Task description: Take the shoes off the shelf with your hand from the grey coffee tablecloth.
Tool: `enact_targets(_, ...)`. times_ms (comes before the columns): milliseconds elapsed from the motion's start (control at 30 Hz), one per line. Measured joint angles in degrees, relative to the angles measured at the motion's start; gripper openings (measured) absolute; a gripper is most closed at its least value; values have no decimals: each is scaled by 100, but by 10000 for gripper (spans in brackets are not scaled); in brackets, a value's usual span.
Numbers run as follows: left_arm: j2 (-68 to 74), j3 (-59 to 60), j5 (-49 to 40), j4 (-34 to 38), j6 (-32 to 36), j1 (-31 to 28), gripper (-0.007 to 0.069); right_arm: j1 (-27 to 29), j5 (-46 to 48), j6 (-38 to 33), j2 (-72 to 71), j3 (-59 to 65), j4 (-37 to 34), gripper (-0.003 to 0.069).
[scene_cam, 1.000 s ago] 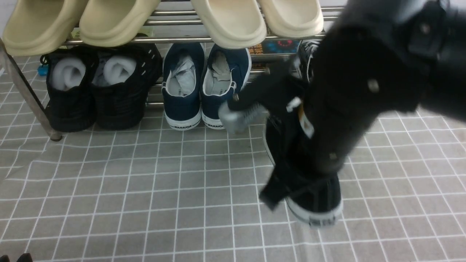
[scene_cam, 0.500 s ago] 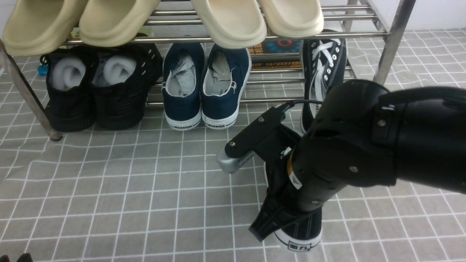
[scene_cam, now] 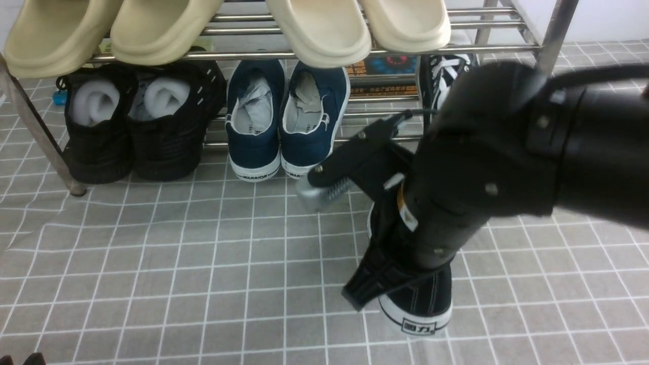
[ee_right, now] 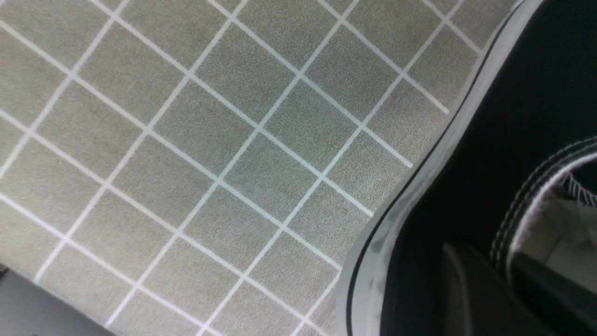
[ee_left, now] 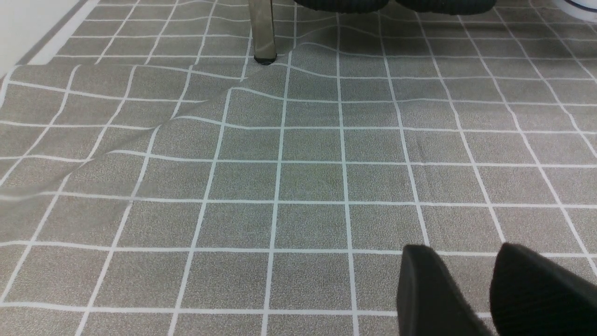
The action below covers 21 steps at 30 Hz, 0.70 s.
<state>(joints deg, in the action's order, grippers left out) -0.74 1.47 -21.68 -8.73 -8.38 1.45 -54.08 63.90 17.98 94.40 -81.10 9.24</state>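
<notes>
**One sneaker off the rack, its mate still on the lower tier**

The right arm (scene_cam: 507,152) fills the right half of the front view. The right claw (ee_right: 501,280) is pinched on the heel collar of a black canvas sneaker (scene_cam: 421,304). In the right wrist view one finger (ee_right: 466,289) lies outside the collar and the other inside the opening.

That shoe sits low in the centre-right of the front view, heel label toward the camera, out in front of the shelf (scene_cam: 487,48) over the grey coffee tablecloth (scene_cam: 152,263). Whether its sole presses on the cloth I cannot tell.

The other black canvas sneaker (scene_cam: 448,76) stays on the lower tier at upper right, partly hidden by the arm. Navy sneakers (scene_cam: 284,132) stand at centre, black knit shoes (scene_cam: 137,132) at left, and cream slippers (scene_cam: 319,30) along the top tier.

The left claw (ee_left: 466,249) shows at the lower right of its wrist view, fingers parted with nothing between them, above bare cloth.
</notes>
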Motion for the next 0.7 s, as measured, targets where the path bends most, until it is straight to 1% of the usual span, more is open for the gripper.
enact_targets(100,0,0,0,0,0,0,239,-19,453,-5,-6,-276,-93,34)
enact_targets(167,0,0,0,0,0,0,239,-19,527,-5,-6,-281,-132,34)
enact_targets(200,0,0,0,0,0,0,239,-1,643,-5,-6,-281,-270,34)
enact_targets(333,0,0,0,0,-4,0,239,-1,745,-5,-1,-281,-628,35)
enact_targets(433,0,0,0,0,-4,0,239,-1,738,-25,4,-281,-663,38)
enact_targets(600,0,0,0,0,-11,0,239,-1,126,-30,122,-281,24,38)
enact_targets(700,0,0,0,0,-11,0,239,-1,-165,-25,274,-281,286,38)
